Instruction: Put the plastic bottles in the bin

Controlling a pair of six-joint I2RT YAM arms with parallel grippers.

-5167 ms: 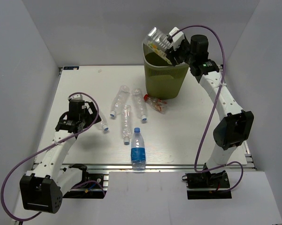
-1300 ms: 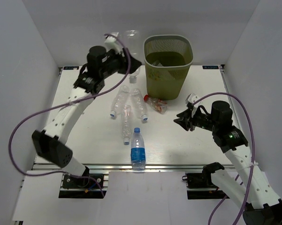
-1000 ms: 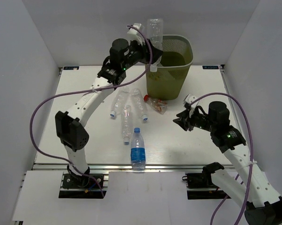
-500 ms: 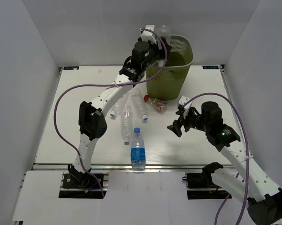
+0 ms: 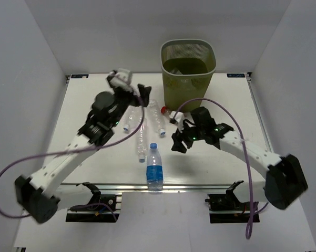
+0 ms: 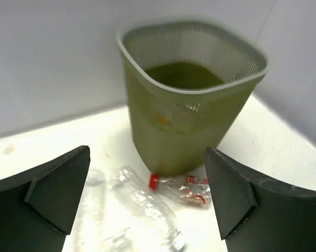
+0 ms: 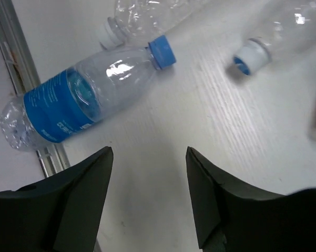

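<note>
from above, the bin (image 5: 187, 92) stands at the back of the worktop (image 5: 231, 100), plastic bottles (image 5: 141, 135) lie loose before it, and both arms crowd them, so they may collide; the left wrist view shows the left pincer (image 6: 147, 199) spread and empty, facing the bin. the right wrist view shows the right pincer (image 7: 147, 202) spread, empty, near the blue-labelled bottle (image 7: 63, 110) by the worktop's near edge; a glancing close could roll it off.

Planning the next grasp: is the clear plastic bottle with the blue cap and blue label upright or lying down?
Lying on its side: the blue-capped bottle stretches cap to base flat along the white table.
</note>
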